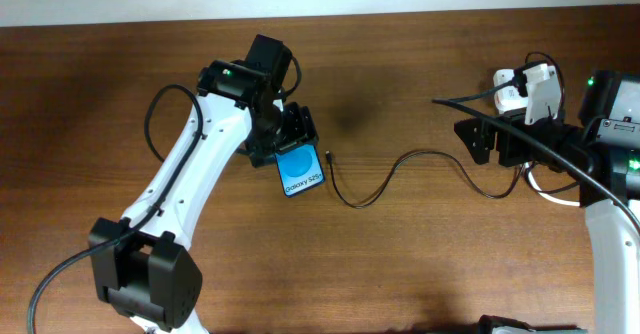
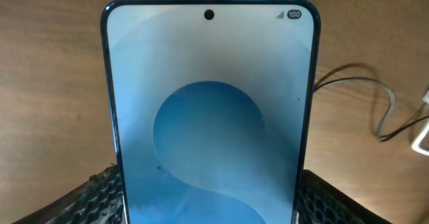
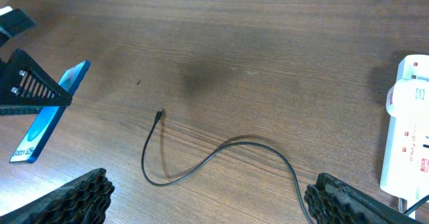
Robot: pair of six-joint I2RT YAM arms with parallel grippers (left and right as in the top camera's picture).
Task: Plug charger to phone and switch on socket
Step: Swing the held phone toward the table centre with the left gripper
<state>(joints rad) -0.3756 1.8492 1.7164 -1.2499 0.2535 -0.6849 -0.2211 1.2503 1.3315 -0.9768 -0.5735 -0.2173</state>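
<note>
A: Overhead first. Where is the phone?

B: The phone [image 1: 301,171] is clamped about its middle by the left pincer [image 1: 292,144], whose jaws are part-way apart and closed on its long edges. Its long axis runs out from that pincer toward the near side of the tabletop [image 1: 420,274], slightly slanted. The charger [image 1: 420,153] snakes across the wood. Its plug tip [image 1: 329,155] lies just beside the phone, on the side toward the right arm, not touching it.

A: And the other arm?

B: The right pincer [image 1: 470,142] hangs well apart from the tip, by the socket [image 1: 515,86], which that arm half covers. The left arm is nearer the tip, but its pincer is full. The free pincer has the longer reach.

A: Left wrist view?

B: The phone [image 2: 211,117] fills it, held between ribbed fingers [image 2: 100,194]. The camera dot is at the far end, so I judge the port end sticks out free of the pincer. A stretch of charger [image 2: 387,96] shows to one side.

A: Right wrist view?

B: The right pincer [image 3: 209,184] gapes wide and holds nothing. The plug tip [image 3: 159,115] lies ahead of it, slightly toward the phone [image 3: 47,117]. The phone is tilted off the wood in the left pincer [image 3: 30,90]. The socket [image 3: 405,130] lies at the opposite edge.

A: Counts?

B: One phone, one charger with one plug tip, one socket, two pincers.
</note>
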